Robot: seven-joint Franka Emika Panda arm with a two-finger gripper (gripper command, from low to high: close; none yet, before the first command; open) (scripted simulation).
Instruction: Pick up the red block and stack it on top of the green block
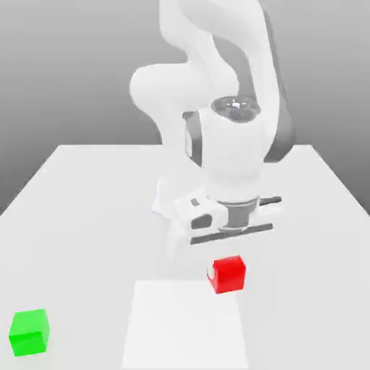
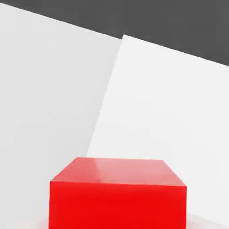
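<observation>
The gripper [image 1: 221,269] was seen in the exterior view pointing straight down from the white arm [image 1: 217,94], its fingers pinched on the red block [image 1: 230,274]. One pale finger [image 1: 211,272] was visible against the block's face on the exterior view's left; the opposite finger was hidden behind the block. The block was held square and upright just beneath the hand; whether it rested on the bench [image 1: 87,209] or hung just clear of it could not be told. It was placed at the far edge of a lighter rectangular patch [image 1: 186,325] marked on the bench surface.

In the hand view the red block [image 2: 118,197] was shown close up, its top face and one side face visible, with the lighter patch [image 2: 165,103] and the greyer bench [image 2: 49,80] spread beyond it under a dark background.

The green block [image 1: 29,332] was seen resting on the bench well apart from the red block, toward the near corner on the exterior view's left, outside the lighter patch. It was untouched and nothing was stacked on it.

The bench was rendered pale grey against a plain grey backdrop, with the arm's base rising from its far side.
</observation>
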